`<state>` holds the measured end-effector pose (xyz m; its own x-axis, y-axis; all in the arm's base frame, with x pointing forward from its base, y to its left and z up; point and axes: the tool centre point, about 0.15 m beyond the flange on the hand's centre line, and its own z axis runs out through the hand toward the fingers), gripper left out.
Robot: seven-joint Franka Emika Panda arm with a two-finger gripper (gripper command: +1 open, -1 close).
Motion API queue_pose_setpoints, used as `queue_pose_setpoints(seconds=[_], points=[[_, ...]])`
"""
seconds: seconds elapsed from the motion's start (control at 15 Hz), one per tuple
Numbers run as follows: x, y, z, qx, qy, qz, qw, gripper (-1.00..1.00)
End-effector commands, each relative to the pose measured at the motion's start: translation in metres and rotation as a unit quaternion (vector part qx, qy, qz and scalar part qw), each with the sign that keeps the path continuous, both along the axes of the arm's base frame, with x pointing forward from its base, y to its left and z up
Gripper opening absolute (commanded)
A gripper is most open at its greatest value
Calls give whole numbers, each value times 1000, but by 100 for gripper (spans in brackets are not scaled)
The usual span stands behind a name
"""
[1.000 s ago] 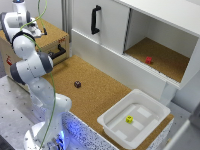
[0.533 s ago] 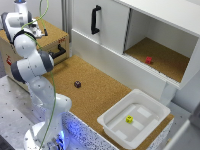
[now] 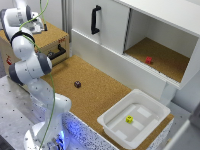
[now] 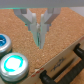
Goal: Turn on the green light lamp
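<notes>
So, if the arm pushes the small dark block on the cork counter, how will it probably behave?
The small dark block looks cube-like with flat faces, so it would likely slide, not roll. It is low and squat, so tipping seems unlikely. The cork counter looks rough, so it may drag and stop quickly. It is probably light for its size, though the pictures cannot confirm this.

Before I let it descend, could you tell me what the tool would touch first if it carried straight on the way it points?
Probably the bare cork surface, since the shut tool points beside the two round lamps, though depth is unclear.
</notes>
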<state>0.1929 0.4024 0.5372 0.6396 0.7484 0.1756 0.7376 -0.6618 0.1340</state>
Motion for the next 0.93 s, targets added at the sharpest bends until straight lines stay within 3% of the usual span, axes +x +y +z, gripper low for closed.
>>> queue_pose_setpoints(seconds=[0.0,0.27,0.47,0.87], points=[[15,-18,-36,58,44,-52,996,100],[32,-38,-55,99,19,-119,988,100],[41,-60,-65,113,-5,-179,977,100],[62,-84,-102,147,-31,-317,936,100]])
